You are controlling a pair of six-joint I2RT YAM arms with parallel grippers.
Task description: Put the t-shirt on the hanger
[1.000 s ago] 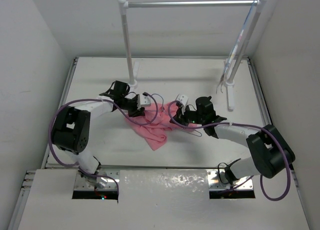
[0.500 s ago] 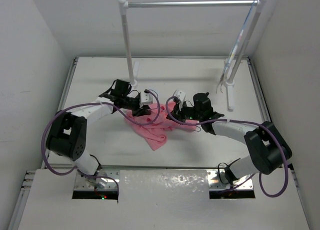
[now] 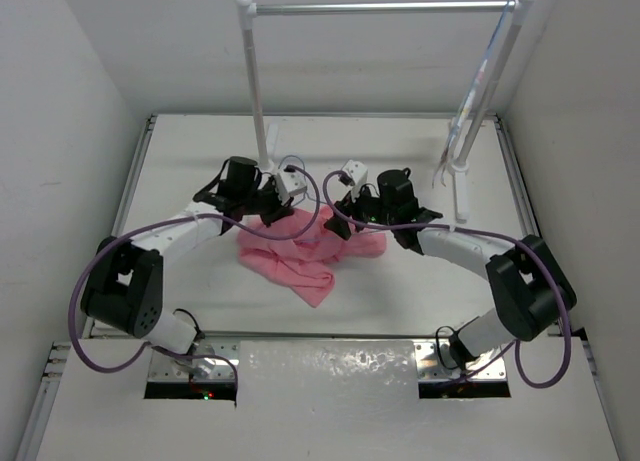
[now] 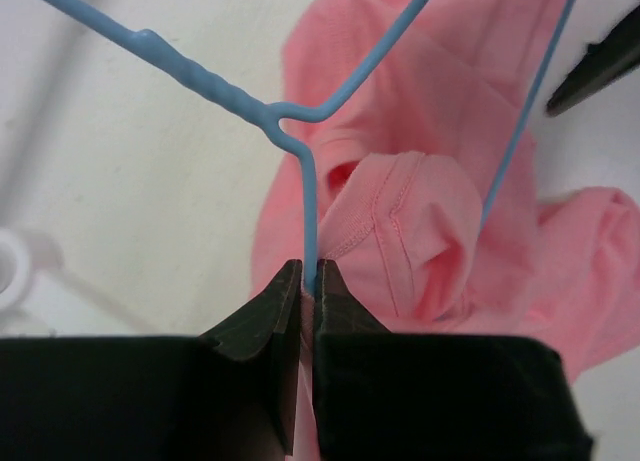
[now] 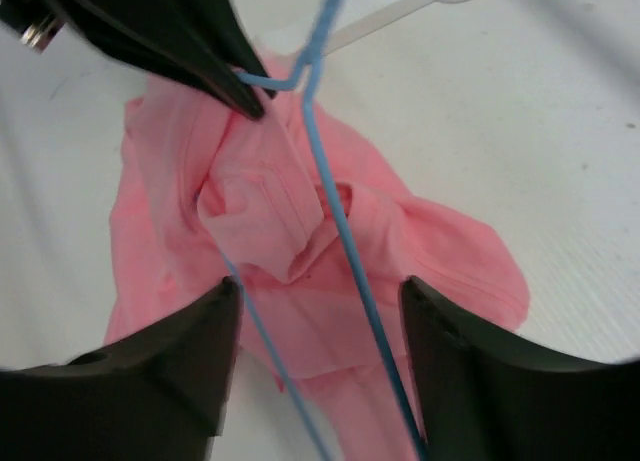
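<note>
Now: left gripper point(image 4: 308, 279) pinched shut on one arm of the hanger point(image 4: 311, 196), whose wire runs straight out from the jaws over the t-shirt point(image 4: 440, 131). The t-shirt lies bunched on the table point(image 3: 410, 151) between both arms. Right gripper point(image 5: 318, 306) stands wide and empty, jaws either side of one hanger arm, fabric just ahead; judged the nearer arm for the shirt.

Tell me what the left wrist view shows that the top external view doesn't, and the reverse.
Only the left wrist view: the left gripper shut on the hanger, on the arm just below its twisted neck, and the t-shirt collar seam up close. Only the top external view: the clothes rail and the shirt's whole outline. Both: the t-shirt crumpled on the table.
</note>
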